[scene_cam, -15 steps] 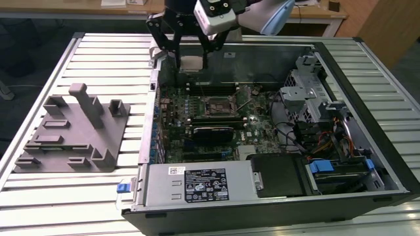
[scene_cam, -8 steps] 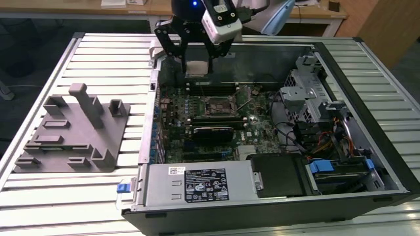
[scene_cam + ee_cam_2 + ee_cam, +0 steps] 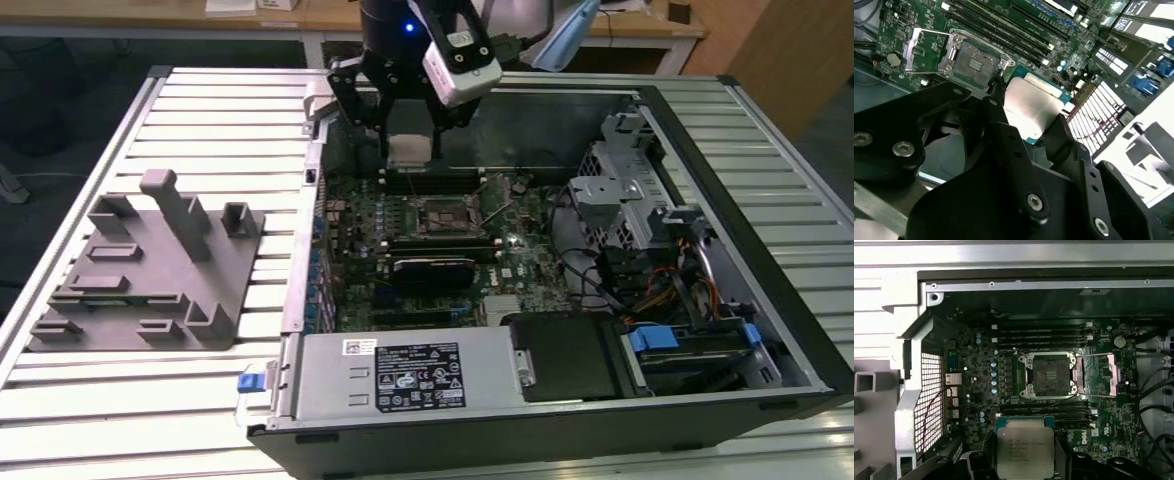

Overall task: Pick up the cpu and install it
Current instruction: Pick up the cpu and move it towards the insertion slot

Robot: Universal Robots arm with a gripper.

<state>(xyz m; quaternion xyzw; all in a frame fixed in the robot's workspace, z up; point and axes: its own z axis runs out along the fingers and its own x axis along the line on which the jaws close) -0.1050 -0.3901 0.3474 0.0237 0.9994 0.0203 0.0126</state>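
– Silvery flat square cpu [image 3: 407, 152]; where is it in the exterior view?
– Clamped in the black jaws over the open black computer case [image 3: 561, 445]; near the square black motherboard socket [image 3: 441, 215], not yet over it; the grey plastic fixture block [image 3: 147, 270] sits well apart on the slatted metal table [image 3: 94, 420].
– Second wrist view?
– The jaws pinch opposite edges of the cpu [image 3: 1031, 112]; the socket's metal lid [image 3: 929, 50] stands hinged open, ready to receive, I judge.
– First wrist view?
– The cpu [image 3: 1025, 452] is held level; dark memory slots [image 3: 1044, 410] lie between it and the empty socket [image 3: 1050, 375].
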